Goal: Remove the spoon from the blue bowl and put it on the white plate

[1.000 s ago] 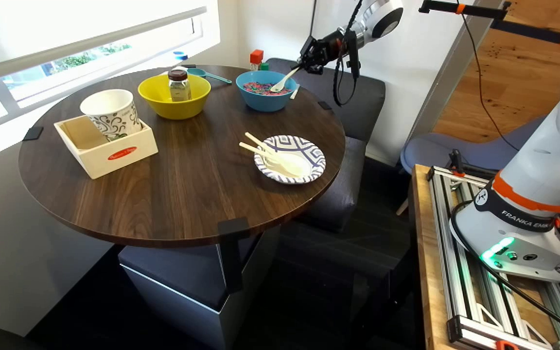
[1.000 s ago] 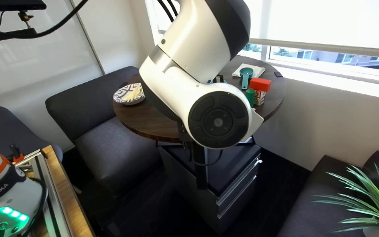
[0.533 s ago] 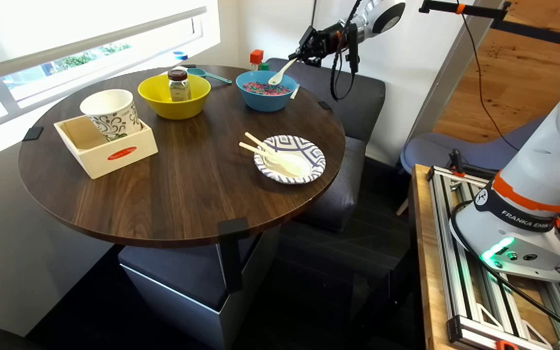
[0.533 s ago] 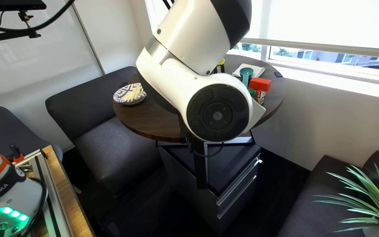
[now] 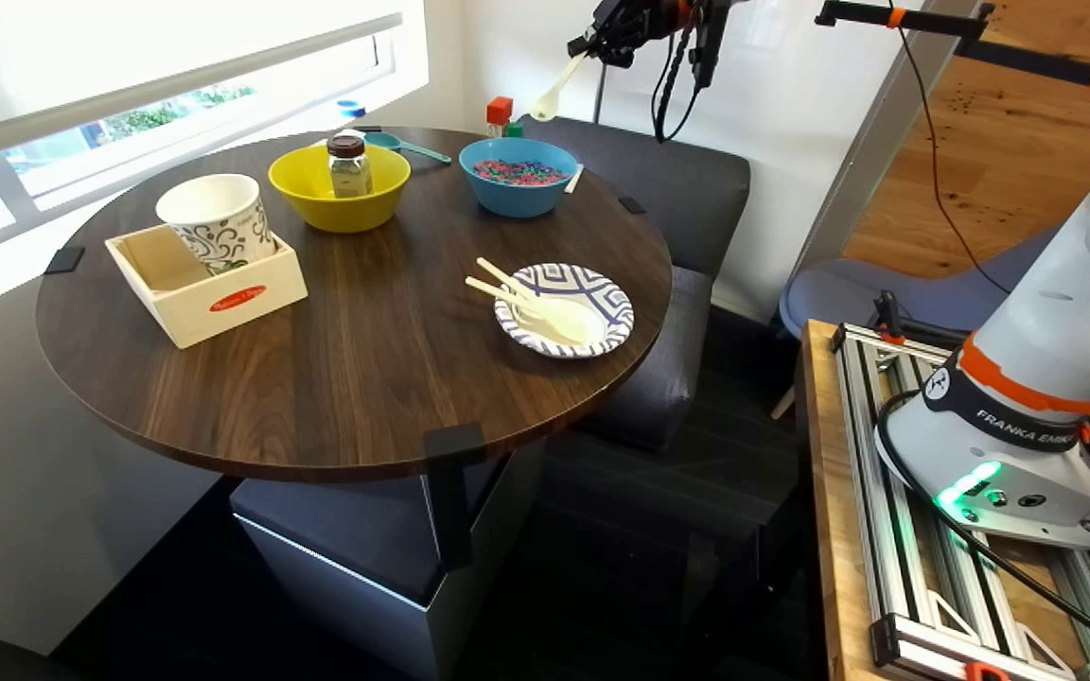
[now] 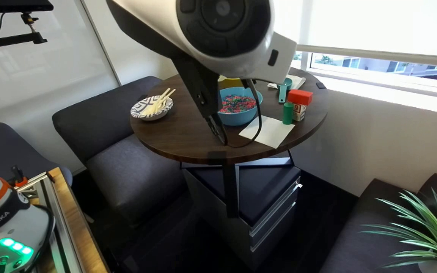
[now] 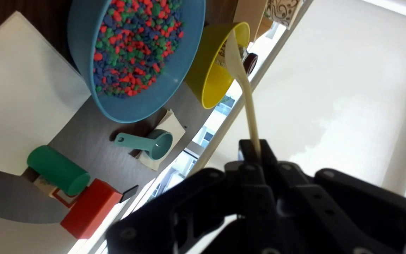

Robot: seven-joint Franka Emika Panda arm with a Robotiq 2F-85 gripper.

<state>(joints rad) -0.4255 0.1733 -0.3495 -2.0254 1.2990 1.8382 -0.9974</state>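
The pale spoon (image 5: 550, 99) hangs in the air above the blue bowl, bowl end down and tilted, in an exterior view. My gripper (image 5: 586, 45) is shut on the end of its handle. In the wrist view the gripper (image 7: 254, 151) pinches the handle of the spoon (image 7: 236, 65). The blue bowl (image 5: 518, 199) stands at the table's far side, full of red, green and blue bits; it also shows in the wrist view (image 7: 146, 106). The white plate (image 5: 615, 307) with dark blue pattern lies near the table's edge, also in an exterior view (image 6: 139, 109).
Pale sticks and other pale utensils (image 5: 545, 312) lie on the plate. A yellow bowl (image 5: 346, 213) holds a jar. A wooden box (image 5: 233, 307) holds a paper cup. A teal scoop (image 6: 283, 87), a green cylinder (image 6: 288, 113), a red-topped box (image 6: 300, 97) and white paper (image 6: 269, 132) surround the blue bowl.
The gripper has risen, lifting the spoon up out of the blue bowl to well above its rim. The arm in the other view has moved up, uncovering the blue bowl. Table objects have not moved.
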